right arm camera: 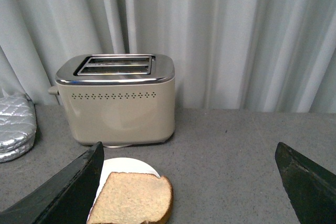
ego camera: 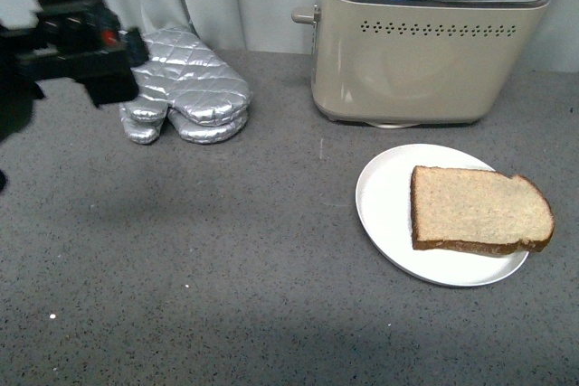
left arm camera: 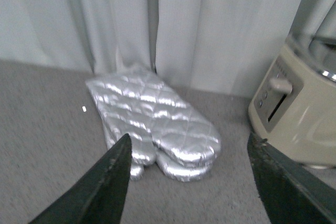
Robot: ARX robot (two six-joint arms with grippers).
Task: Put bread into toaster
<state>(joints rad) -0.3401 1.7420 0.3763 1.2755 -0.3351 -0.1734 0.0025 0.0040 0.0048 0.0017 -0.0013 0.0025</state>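
Observation:
The bread (ego camera: 478,210) is a light brown slice with a dark crust, lying flat on a white plate (ego camera: 384,205) at the front right; it also shows in the right wrist view (right arm camera: 134,200). The beige toaster (ego camera: 425,61) with a chrome top stands behind the plate, both slots empty; it also shows in the right wrist view (right arm camera: 123,106) and partly in the left wrist view (left arm camera: 296,114). My left gripper (ego camera: 118,65) hangs open and empty at the far left, above the table; in its own view (left arm camera: 189,174) it faces the mitts. My right gripper (right arm camera: 189,182) is open and empty, held above the table, well back from the bread.
Silver quilted oven mitts (ego camera: 185,88) lie stacked at the back left, next to the toaster; they also show in the left wrist view (left arm camera: 155,121). A pale curtain (right arm camera: 220,35) hangs behind the grey speckled countertop (ego camera: 181,250). The toaster's lever knob (ego camera: 306,15) sticks out towards the mitts.

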